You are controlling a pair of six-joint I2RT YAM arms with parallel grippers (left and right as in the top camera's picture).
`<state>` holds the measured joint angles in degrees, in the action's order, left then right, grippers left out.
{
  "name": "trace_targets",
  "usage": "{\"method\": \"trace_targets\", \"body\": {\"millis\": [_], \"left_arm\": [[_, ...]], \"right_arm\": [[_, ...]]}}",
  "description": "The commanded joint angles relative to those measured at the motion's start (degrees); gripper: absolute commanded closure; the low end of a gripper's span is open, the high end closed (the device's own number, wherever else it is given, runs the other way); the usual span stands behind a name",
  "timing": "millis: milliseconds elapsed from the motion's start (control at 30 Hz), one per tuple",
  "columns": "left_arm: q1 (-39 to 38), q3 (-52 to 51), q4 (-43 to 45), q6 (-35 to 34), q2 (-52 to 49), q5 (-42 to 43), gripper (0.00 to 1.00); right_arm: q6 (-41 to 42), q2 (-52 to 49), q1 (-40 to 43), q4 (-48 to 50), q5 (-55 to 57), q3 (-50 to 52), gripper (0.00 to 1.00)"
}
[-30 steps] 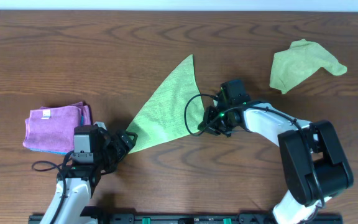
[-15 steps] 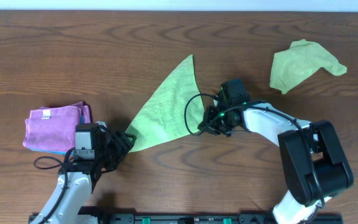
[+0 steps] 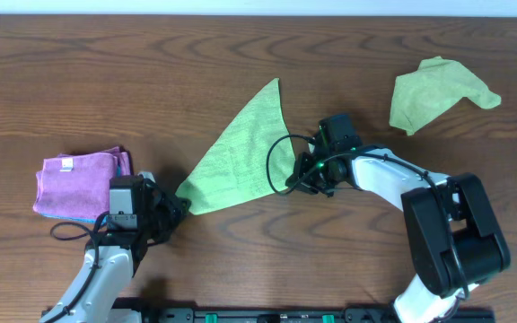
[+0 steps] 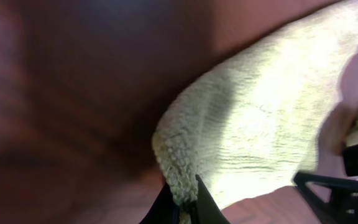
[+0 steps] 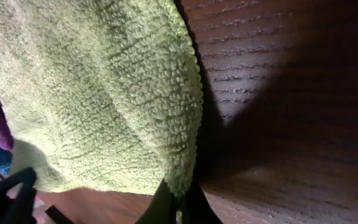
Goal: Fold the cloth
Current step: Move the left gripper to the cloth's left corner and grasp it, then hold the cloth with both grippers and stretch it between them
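A green cloth (image 3: 240,152) lies on the wooden table as a long triangle, its tip pointing to the back. My left gripper (image 3: 179,203) is shut on the cloth's near left corner (image 4: 182,186). My right gripper (image 3: 300,178) pinches the near right corner, and its wrist view shows the fuzzy edge of the cloth (image 5: 179,177) caught between the dark fingertips. In the left wrist view the cloth (image 4: 260,118) spreads away toward the right arm.
A second green cloth (image 3: 438,92) lies crumpled at the back right. A folded purple cloth on a blue one (image 3: 77,182) sits at the left, beside my left arm. The table's near edge carries a black rail (image 3: 267,316).
My left gripper has shut on the cloth's near left corner. The corner has drawn slightly toward the left arm. The right arm has not moved.
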<state>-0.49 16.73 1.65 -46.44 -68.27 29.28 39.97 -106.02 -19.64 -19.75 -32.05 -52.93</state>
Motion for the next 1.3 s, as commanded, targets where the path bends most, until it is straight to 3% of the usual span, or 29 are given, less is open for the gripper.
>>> {"method": "trace_targets", "body": {"millis": [0,167,400,900,1267], "left_arm": [[0.1,0.2,2.4,1.1,-0.3,2.5,0.94],[0.1,4.0,0.1,4.9,-0.3,7.9,0.94],[0.1,15.5,-15.1,12.1,-0.3,9.3,0.94],[0.1,23.3,-25.4,12.4,0.7,18.3,0.94],[0.1,30.1,-36.2,15.0,4.1,18.4,0.94]], "right_arm": [[0.2,-0.3,-0.3,0.3,0.6,0.5,0.99],[-0.9,3.1,-0.3,-0.7,1.3,0.4,0.99],[-2.5,14.5,-0.3,-8.3,5.4,0.4,0.99],[-2.3,30.2,-1.8,-19.0,6.4,0.4,0.99],[-1.0,43.2,-3.1,-27.3,8.1,0.4,0.99]]}}
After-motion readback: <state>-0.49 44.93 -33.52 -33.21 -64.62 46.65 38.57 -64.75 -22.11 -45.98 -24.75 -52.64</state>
